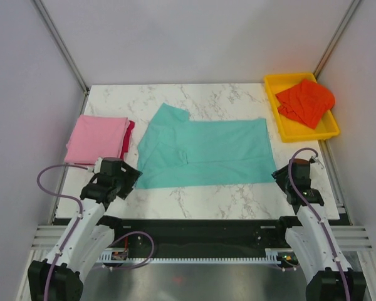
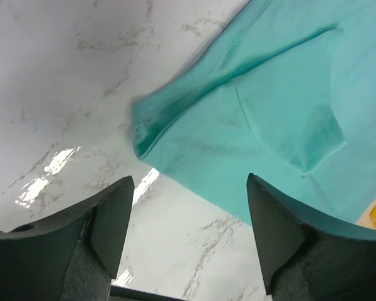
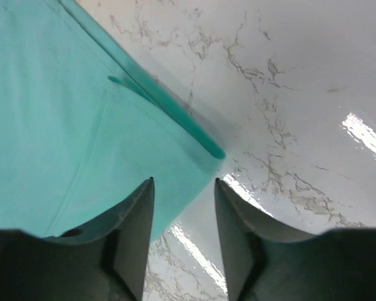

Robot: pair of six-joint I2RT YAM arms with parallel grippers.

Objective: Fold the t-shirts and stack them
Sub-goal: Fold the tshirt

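The teal t-shirt lay partly folded at the centre of the table. The left pincer stood with jaws apart and empty just off its near-left corner. The right pincer, likewise apart and empty, stood at its near-right corner. The next fold would probably require both pincers to close on matching corners, lift evenly and keep the edges aligned. The pink t-shirt lay folded on the crimson t-shirt at the left. The orange-red t-shirt sat crumpled in the yellow tray.
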